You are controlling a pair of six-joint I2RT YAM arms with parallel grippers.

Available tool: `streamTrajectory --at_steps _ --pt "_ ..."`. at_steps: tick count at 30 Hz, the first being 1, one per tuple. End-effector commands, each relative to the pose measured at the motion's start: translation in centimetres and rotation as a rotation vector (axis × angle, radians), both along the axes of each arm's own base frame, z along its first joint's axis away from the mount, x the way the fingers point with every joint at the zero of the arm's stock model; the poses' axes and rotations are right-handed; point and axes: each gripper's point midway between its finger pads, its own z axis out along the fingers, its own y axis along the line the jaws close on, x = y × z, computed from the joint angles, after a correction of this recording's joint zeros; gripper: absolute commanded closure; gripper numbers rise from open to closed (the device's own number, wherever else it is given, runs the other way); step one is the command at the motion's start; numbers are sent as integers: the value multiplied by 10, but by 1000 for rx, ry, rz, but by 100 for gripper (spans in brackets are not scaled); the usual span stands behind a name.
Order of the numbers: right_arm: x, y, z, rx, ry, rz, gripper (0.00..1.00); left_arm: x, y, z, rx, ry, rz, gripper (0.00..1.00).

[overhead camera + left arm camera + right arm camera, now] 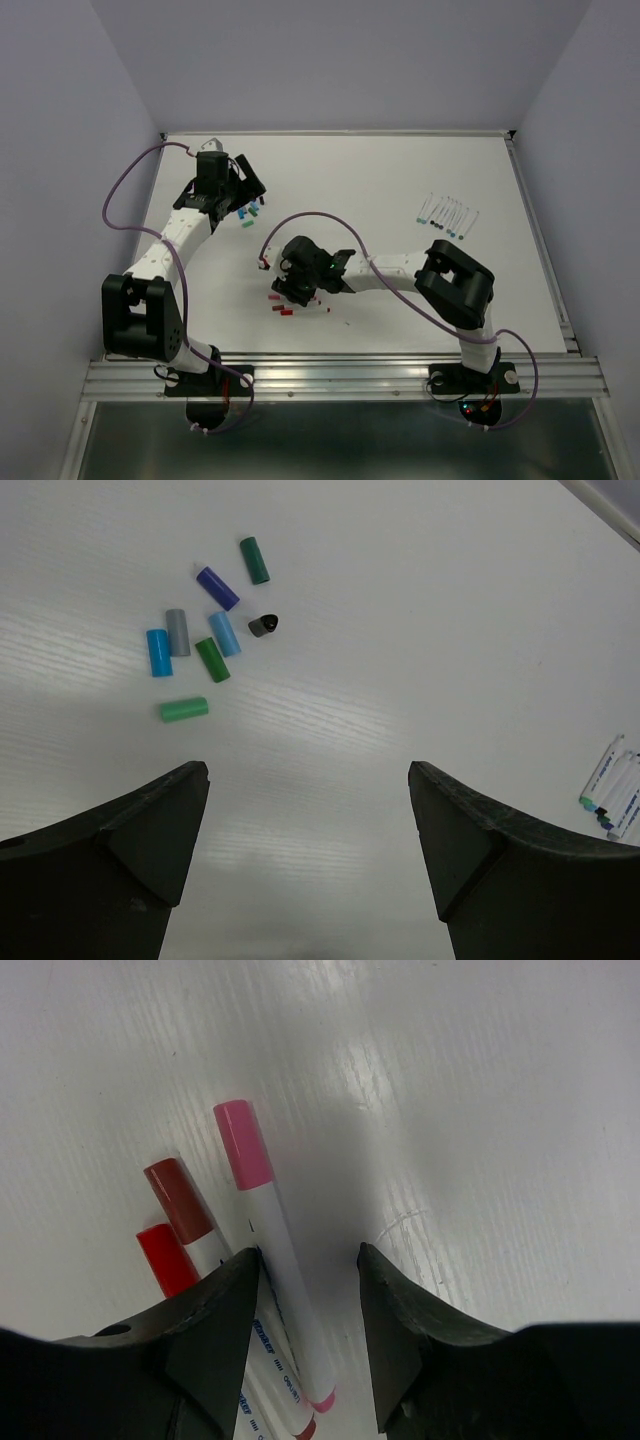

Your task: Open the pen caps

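plastic caps (225,633) loose: 8 | capped pens (278,1260), red-pink: 3

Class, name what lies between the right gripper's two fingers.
The pink-capped pen lies on the table inside the open right gripper, close to one finger. The right wrist view shows it.

Bright, even overhead light; soft glare mid-counter (400,630); near fingers (200,1340) blurred dark at six o'clock.
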Motion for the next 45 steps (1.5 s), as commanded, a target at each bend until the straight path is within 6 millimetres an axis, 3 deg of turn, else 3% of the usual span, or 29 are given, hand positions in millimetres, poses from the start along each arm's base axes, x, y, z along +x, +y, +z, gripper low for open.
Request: streamTrajectory --at_steps 1,4,7,13,19,24,27,28,30,32,33,35,39,45 --pt "1 4 -4 -15 -19 -1 51 2 -1 19 8 -64 -12 7" --pt "1 4 -7 -20 -15 -6 58 3 -1 19 8 -65 -12 7" --pt "7 2 -10 -35 -31 -34 72 4 -2 19 6 -64 -14 7" --pt "32 0 -5 -35 -85 -79 85 4 -4 24 0 -73 -24 7" --pt "86 -2 27 60 -157 -159 99 6 -12 27 -26 -81 -65 7" --pt "133 -13 66 137 -231 -249 99 6 -23 30 -61 -88 -114 7" --pt "148 -21 84 191 -233 -309 99 5 -32 33 -89 -104 -159 7" --pt "159 -25 99 237 -247 -341 99 4 -38 36 -110 -118 -190 7" --pt "158 -26 109 295 -226 -374 99 1 -49 39 -139 -133 -237 7" --pt "162 -29 133 375 -248 -397 99 -1 -62 45 -165 -165 -291 7" --pt "156 -33 129 386 -227 -415 99 -2 -68 47 -181 -172 -317 7" --pt "159 -38 154 467 -252 -447 99 -6 -84 50 -204 -182 -367 7" --pt "152 -43 181 560 -241 -486 99 -6 -103 49 -208 -177 -403 7" --pt "154 -47 200 609 -249 -512 99 -4 -127 50 -227 -170 -452 14"
